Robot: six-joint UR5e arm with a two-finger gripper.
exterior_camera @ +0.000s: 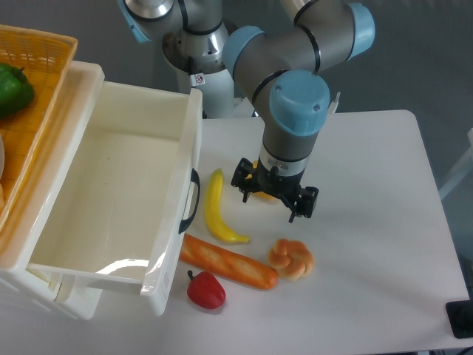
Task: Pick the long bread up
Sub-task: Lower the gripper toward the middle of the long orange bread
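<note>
A robot arm is hanging its pincer [273, 200] over the white tabletop [369, 244], the two black fingers [304, 204] standing apart and gripping nothing. Beneath the wrist a yellow object [264, 196] is showing only as a sliver, too hidden by the pincer to identify. The long bread [227, 262] is lying flat on the tabletop in front of the pincer and apart from it, slanting from the drawer's corner toward the knotted bun [291, 258], which is sitting just beside its right end. A banana [219, 208] is curving just behind the bread, near its left half, and a red pepper [205, 290] is resting just in front of it. A white drawer [111, 222] is standing pulled open at the left, its black handle [191, 201] facing the banana and its front corner crowding the bread's left end. At the far left a wicker basket [44, 66] holding a green pepper [13, 89] is being cut off by the frame. To the right of the bun the tabletop is running bare to its edge.
</note>
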